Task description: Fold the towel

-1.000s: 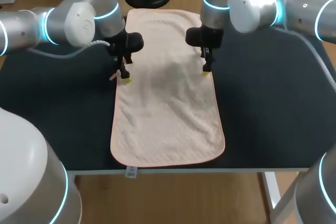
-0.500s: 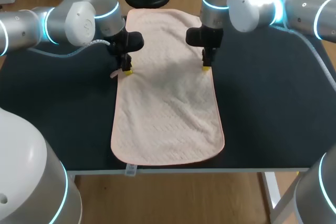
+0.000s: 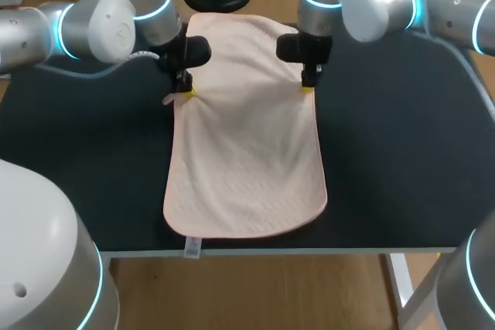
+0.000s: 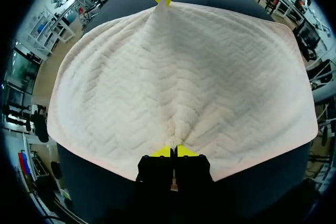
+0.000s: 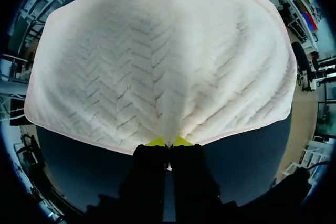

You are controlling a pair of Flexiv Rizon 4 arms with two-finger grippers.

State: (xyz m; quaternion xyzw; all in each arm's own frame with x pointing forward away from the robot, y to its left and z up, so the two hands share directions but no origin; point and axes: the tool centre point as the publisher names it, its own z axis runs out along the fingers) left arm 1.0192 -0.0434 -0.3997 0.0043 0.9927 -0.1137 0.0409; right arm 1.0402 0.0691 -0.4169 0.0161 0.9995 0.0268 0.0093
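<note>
Black cloth covers the table (image 3: 402, 175), the largest thing in the head view, and the towel (image 3: 247, 168) lies lengthwise down its middle. The towel is pale pink-cream with a zigzag quilted weave and a thin pink border. Its near short end, with rounded corners, rests just inside the table's front edge, and its far end reaches the table's back edge.

Next in size are the two silver arms with glowing blue rings at their joints. The left arm (image 3: 108, 25) comes in from the far left corner and the right arm (image 3: 371, 9) from the far right. Each ends over one long side of the towel, in its far half, so the two stand roughly opposite each other across the towel's width.

The left gripper (image 3: 186, 92) sits at the towel's left border. In the left wrist view its yellow tips are pressed together with a pinch of cloth between them, and creases fan out from that pinch across the weave. The right gripper (image 3: 308, 86) sits at the right border. In the right wrist view its tips are likewise closed tight on a ridge of fabric, with folds spreading away from it.

Smallest of all, a white label (image 3: 192, 250) hangs from the towel's near edge over the front of the table.
</note>
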